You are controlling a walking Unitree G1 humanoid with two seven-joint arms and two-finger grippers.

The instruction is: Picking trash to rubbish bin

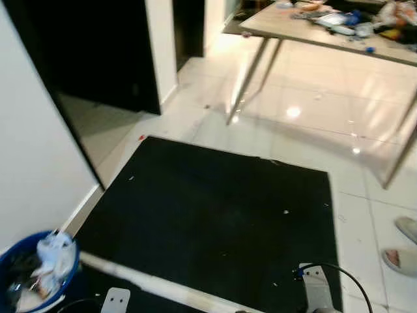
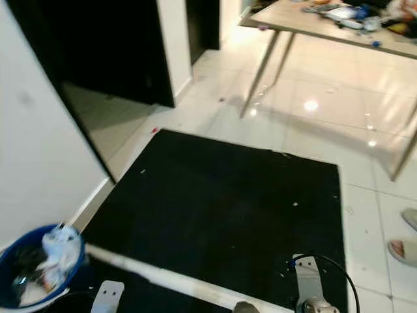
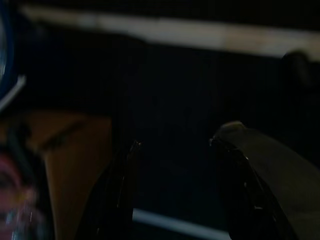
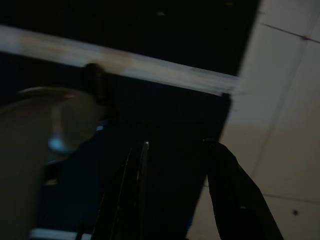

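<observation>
You are standing on a white tiled floor (image 1: 306, 111) with a large black mat (image 1: 215, 215) spread right ahead of you, a pale strip (image 2: 169, 277) crossing its near edge. Beyond the mat stands a bench (image 1: 306, 29) on slanted metal legs, its top cluttered with mixed items too blurred to name. A dark doorway (image 1: 98, 52) opens at the upper left, beside a white wall (image 1: 32, 163). At the right edge of the floor are a person's feet in slippers (image 1: 401, 251).

The rubbish bin (image 1: 13, 261), blue-rimmed, sits at your lower left against the wall, with crumpled white and mixed trash (image 1: 52, 257) already inside it. Small pale specks dot the mat, such as one near its middle right (image 1: 285, 212); whether they count as trash you cannot tell.

Your left gripper (image 3: 175, 190) hangs low over the mat near the bin, fingers spread apart with nothing between them. Your right gripper (image 4: 175, 190) hangs by the mat's right edge, also released and empty.

By my reading, you are between pieces: nothing is held, so the step in hand is finding the next item. The next move calls for scanning the floor and mat, then walking to a piece before lowering an arm.
</observation>
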